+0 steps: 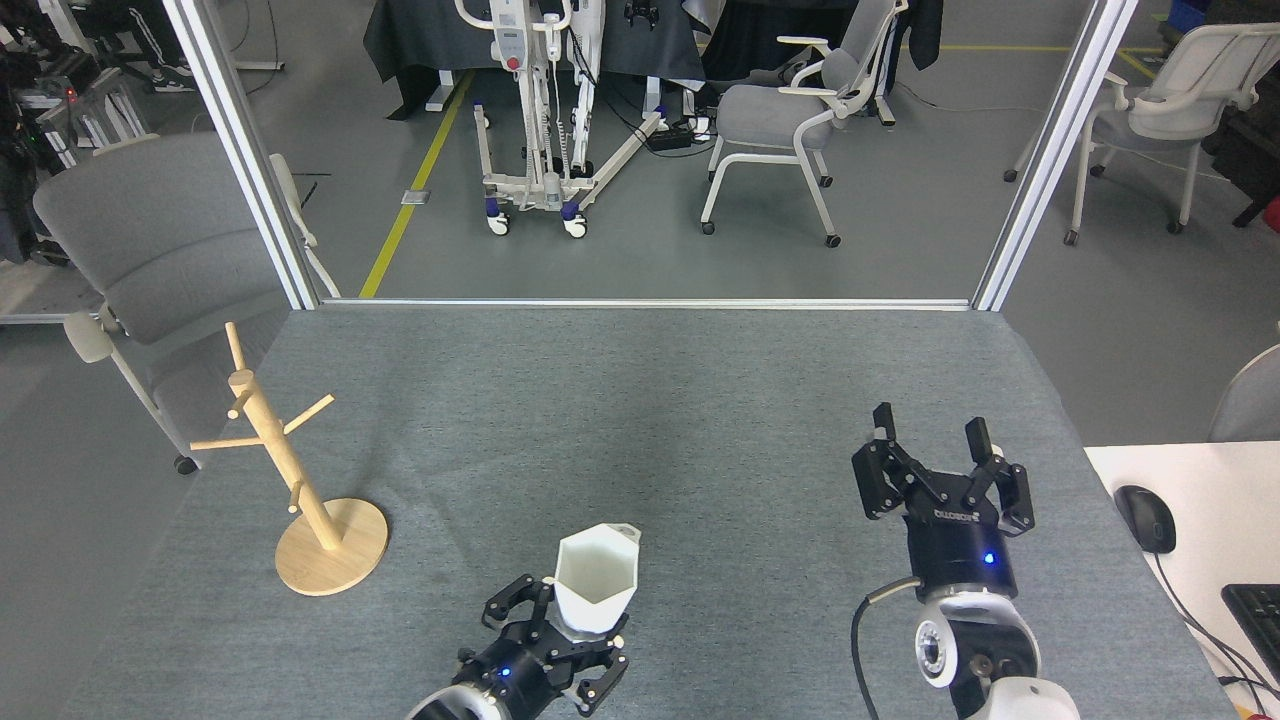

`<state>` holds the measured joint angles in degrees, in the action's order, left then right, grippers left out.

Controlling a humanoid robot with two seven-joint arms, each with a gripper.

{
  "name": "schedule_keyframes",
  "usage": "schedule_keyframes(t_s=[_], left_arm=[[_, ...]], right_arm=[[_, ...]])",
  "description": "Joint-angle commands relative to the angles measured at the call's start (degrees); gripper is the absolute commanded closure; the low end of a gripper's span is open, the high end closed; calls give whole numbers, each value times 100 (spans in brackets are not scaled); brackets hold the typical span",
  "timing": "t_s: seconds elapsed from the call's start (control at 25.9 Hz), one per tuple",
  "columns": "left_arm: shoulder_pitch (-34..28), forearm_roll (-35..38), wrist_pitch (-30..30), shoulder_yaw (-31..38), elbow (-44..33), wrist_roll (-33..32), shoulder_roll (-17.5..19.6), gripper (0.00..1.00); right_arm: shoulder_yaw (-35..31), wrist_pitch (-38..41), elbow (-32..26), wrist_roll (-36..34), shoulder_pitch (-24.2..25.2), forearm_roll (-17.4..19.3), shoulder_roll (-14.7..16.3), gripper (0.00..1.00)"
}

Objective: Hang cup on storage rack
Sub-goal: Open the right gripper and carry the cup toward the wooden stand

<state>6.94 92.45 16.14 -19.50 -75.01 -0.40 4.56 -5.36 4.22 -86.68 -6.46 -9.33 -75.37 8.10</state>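
Observation:
The white faceted cup (592,578) is held upright just above the table, mouth up, near the table's front edge left of centre, with my left gripper (572,630) shut on its lower part. My right gripper (931,435) is open and empty, raised over the right part of the table, well apart from the cup. The storage rack (287,470), a light wooden mug tree on a round disc base, stands at the table's left side with all its pegs bare, some way left of the cup.
A small white tag (936,556) lies on the grey table (640,400) below the right gripper. A white desk with a black mouse (1146,518) and a keyboard (1258,612) adjoins the right edge. Chairs and a wheeled lift stand beyond the far edge.

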Motion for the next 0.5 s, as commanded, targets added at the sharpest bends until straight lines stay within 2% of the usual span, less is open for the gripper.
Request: schedule_keyframes(t_s=[0.0, 0.12, 0.23, 0.35, 0.46], left_arm=[[-676, 1, -14, 685, -550, 5, 265, 100], [-878, 1, -6, 1441, -594, 5, 291, 100], [-1186, 1, 56, 2021, -717, 49, 555, 100], [-1423, 1, 38, 2557, -708, 76, 871, 100], [-1432, 1, 30, 3277, -594, 49, 889, 100]], right_arm=[[-554, 826, -24, 215, 362, 4, 113, 1], [-659, 1196, -112, 215, 740, -13, 96, 1], [-695, 1231, -288, 215, 968, -22, 87, 1], [-686, 1213, -279, 215, 986, -13, 104, 1], [-695, 1204, -279, 215, 977, -4, 131, 1]])
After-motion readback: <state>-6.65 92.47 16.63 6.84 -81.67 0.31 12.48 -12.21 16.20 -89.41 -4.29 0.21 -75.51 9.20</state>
